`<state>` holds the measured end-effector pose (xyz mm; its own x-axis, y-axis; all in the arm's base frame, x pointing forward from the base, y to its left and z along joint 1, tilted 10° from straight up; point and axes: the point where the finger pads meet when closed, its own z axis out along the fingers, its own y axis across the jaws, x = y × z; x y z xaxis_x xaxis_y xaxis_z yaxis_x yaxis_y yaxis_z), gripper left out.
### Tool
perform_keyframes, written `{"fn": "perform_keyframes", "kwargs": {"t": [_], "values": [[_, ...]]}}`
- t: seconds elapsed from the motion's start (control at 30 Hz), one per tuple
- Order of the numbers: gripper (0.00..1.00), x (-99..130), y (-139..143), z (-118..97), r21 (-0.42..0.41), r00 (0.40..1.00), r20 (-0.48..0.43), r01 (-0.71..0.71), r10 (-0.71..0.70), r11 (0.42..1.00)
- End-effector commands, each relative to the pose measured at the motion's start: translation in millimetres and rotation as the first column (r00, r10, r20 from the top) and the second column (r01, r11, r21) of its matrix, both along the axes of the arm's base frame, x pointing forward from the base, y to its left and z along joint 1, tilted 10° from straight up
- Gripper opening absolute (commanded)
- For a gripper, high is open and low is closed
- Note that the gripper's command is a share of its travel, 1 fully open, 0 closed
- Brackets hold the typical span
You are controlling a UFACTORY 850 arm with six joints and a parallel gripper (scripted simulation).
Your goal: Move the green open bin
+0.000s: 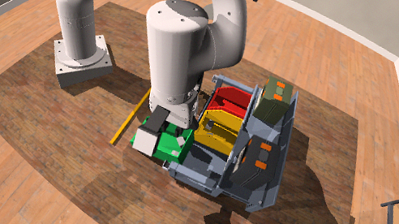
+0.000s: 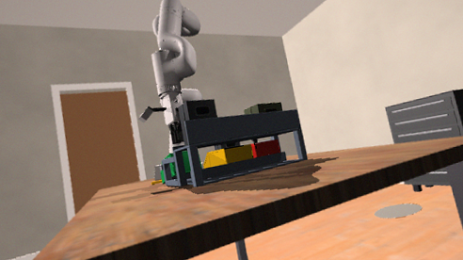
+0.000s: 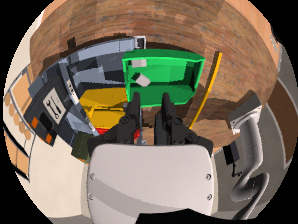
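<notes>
Wrist view: gripper [image 1: 174, 131] [image 2: 177, 140] [image 3: 151, 100] is part-open, fingers fairly narrow w/ a gap between; no wall seen pinched. Green bin [image 1: 186, 148] [image 2: 186, 162] [image 3: 170, 82] is just below/ahead of the fingertips, out at the shelf unit's [image 1: 197, 173] [image 2: 242, 124] [image 3: 107, 49] front; can't tell what bears its base.

Step in hand, prob.: get a grip on the bin. Set fingers astride one wall, i.e. one in, one out, go down straight, close gently, check hold, then lift level & move away from shelf to table top [image 1: 105, 202] [image 2: 271, 190] [image 3: 200, 35]. Tilt = parts spill; a sideways knock could shift yellow bin [image 1: 219, 141] [image 2: 238, 154] [image 3: 100, 97].

Count: 3 bins (1 green, 1 yellow, 1 red bin [image 1: 235, 94] [image 2: 265, 148] [image 3: 103, 131]), latter 2 beside the gripper, shelf side; 2 pale parts [image 1: 180, 141] [image 3: 142, 80] visible in green; 2 cases [image 1: 271, 158] [image 2: 208, 105] [image 3: 47, 118] beyond; 1 yellow strip [image 1: 126, 124] [image 2: 157, 181] [image 3: 212, 90], gripper's other side.
</notes>
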<state>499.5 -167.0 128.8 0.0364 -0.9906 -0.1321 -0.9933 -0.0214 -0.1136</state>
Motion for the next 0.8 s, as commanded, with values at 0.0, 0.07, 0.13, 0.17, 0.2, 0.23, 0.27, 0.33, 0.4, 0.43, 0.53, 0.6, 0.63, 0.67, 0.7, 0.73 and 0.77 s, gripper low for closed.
{"fn": "perform_keyframes", "kwargs": {"t": [0.0,0.07,0.13,0.17,0.2,0.23,0.27,0.33,0.4,0.43,0.53,0.6,0.63,0.67,0.7,0.73,0.77], "values": [[0.33,0.7,-0.1,0.3,0.0,1.0,-0.003,0.001,-0.001,1.0],[0.33,0.7,-0.1,0.3,0.0,1.0,-0.003,0.001,-0.001,1.0],[0.33,0.7,-0.1,0.3,0.0,1.0,-0.003,0.001,-0.001,1.0],[0.33,0.7,-0.1,0.3,0.0,1.0,-0.003,0.001,-0.001,1.0],[0.33,0.7,-0.1,0.3,0.0,1.0,-0.003,0.001,-0.001,1.0],[0.33,0.7,-0.1,0.3,0.0,1.0,-0.003,0.001,-0.001,1.0],[0.33,10.4,-0.4,5.0,0.0,1.0,-0.003,0.001,-0.001,1.0],[0.33,30.1,-1.0,14.6,0.0,1.0,-0.003,0.001,-0.001,1.0],[0.33,49.9,-1.6,24.3,0.0,1.0,-0.003,0.001,-0.001,1.0],[0.33,49.9,-1.6,24.3,0.0,1.0,-0.003,0.001,-0.001,1.0],[0.33,49.9,-1.6,24.3,0.0,1.0,-0.003,0.001,-0.001,1.0],[0.33,49.9,-1.6,24.3,0.0,1.0,-0.003,0.001,-0.001,1.0],[0.33,49.9,-1.6,24.3,0.0,1.0,-0.003,0.001,-0.001,1.0],[0.33,49.9,-1.6,24.3,0.0,1.0,-0.003,0.001,-0.001,1.0],[0.33,49.9,-1.6,24.3,0.0,1.0,-0.003,0.001,-0.001,1.0],[0.33,49.9,-1.6,24.3,0.0,1.0,-0.003,0.001,-0.001,1.0],[0.33,49.9,-1.6,24.3,0.0,1.0,-0.003,0.001,-0.001,1.0]]}}
